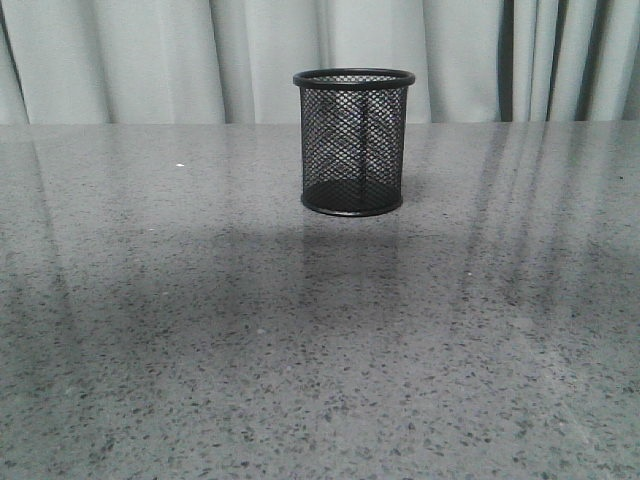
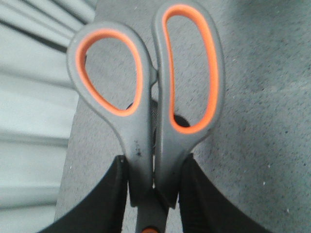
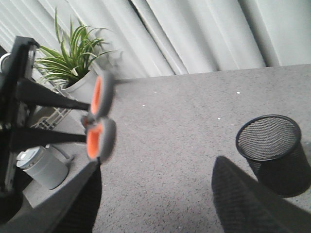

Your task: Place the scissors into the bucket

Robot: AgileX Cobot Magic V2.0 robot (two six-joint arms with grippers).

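The bucket [image 1: 353, 140], a black wire-mesh cup, stands upright on the grey table at the middle back; neither gripper shows in the front view. My left gripper [image 2: 155, 165] is shut on the scissors [image 2: 146, 121], gripping them just below the grey, orange-lined handle loops; the blades are hidden below the jaws. In the right wrist view the scissors [image 3: 99, 116] hang in the air well away from the bucket [image 3: 269, 145]. My right gripper [image 3: 158, 194] is open and empty above the table, well away from the bucket.
Pale curtains [image 1: 150, 60] hang behind the table. In the right wrist view a potted plant [image 3: 73, 63] and a grey canister [image 3: 41, 167] stand beyond the table's edge.
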